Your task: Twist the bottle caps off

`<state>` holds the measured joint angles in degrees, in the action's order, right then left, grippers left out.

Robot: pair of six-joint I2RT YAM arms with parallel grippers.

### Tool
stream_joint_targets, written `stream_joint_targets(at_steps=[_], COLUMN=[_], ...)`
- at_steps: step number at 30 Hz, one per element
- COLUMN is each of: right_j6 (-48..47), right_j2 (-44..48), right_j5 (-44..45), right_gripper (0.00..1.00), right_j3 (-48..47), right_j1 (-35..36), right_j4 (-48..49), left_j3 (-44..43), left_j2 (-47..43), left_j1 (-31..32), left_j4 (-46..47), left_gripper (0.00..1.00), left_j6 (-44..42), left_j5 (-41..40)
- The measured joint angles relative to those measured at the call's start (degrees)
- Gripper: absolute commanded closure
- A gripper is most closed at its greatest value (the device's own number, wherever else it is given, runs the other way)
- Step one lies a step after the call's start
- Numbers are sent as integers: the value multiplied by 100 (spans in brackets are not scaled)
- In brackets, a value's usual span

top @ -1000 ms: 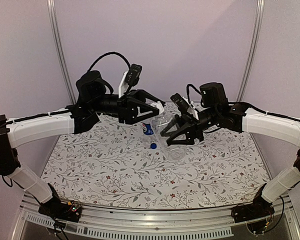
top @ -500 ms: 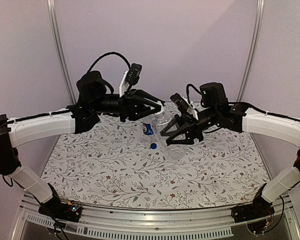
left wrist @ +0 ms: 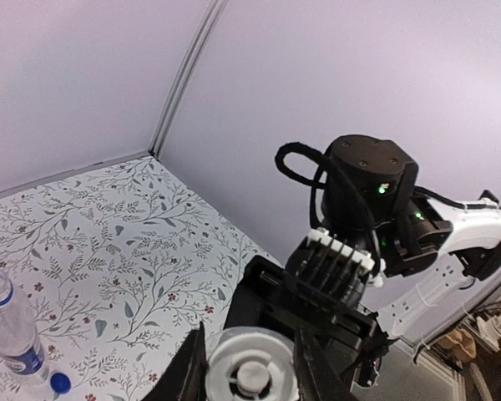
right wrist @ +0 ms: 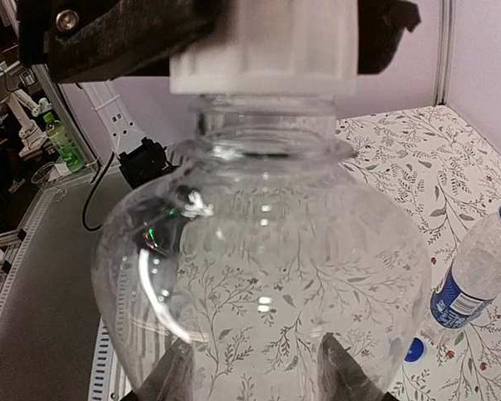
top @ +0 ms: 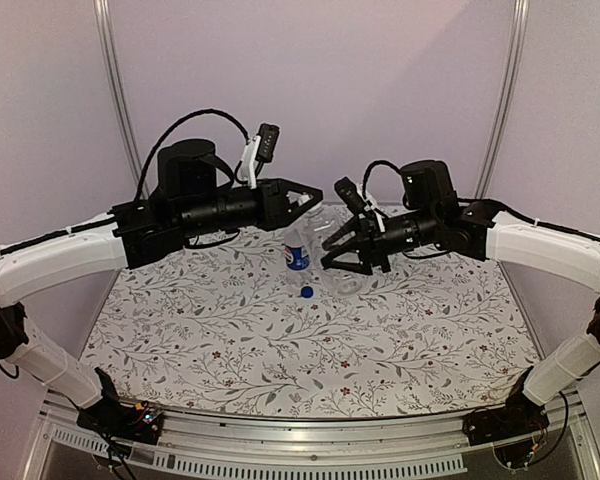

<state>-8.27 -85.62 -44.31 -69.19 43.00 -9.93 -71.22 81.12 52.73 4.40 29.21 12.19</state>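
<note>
A short clear bottle [right wrist: 259, 251] is held tilted above the table, with my right gripper [right wrist: 255, 372] shut on its body. In the top view that gripper [top: 342, 256] and the bottle [top: 352, 281] hang near the middle of the table. My left gripper [top: 316, 197] is shut on the bottle's white cap [right wrist: 263, 50], which sits on the neck; the left wrist view shows the cap [left wrist: 249, 378] end-on between the fingers [left wrist: 189, 368]. A taller bottle with a blue label [top: 298, 251] stands upright without a cap. The blue cap [top: 306, 293] lies on the cloth in front of it.
The floral tablecloth [top: 230, 340] covers the table. Purple walls with metal posts [top: 120, 100] stand close behind. The labelled bottle [right wrist: 474, 284] and the blue cap [right wrist: 414, 349] sit just left of and below the raised grippers.
My left gripper has closed onto the white cap. Both arms have shifted slightly and tilted the clear bottle more level.
</note>
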Motion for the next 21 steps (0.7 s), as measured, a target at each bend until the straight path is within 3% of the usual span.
stream_joint_targets(at_steps=[3, 9, 14, 21], right_j6=[-48, -76, -76, -81], right_j2=[0, 0, 0, 0], right_j5=[214, 361, 374, 247], right_gripper=[53, 53, 54, 53], right_j3=[-22, -22, -17, -15], right_j1=[9, 20, 15, 15], right_j4=[0, -48, -90, -133], left_j3=[-271, -330, -269, 219], left_j2=[26, 44, 28, -247], left_j1=[177, 254, 216, -177], left_j4=[-503, -686, -479, 7], left_gripper=[74, 44, 25, 9], left_j6=[46, 111, -87, -435], left_j5=[-645, -940, -608, 437])
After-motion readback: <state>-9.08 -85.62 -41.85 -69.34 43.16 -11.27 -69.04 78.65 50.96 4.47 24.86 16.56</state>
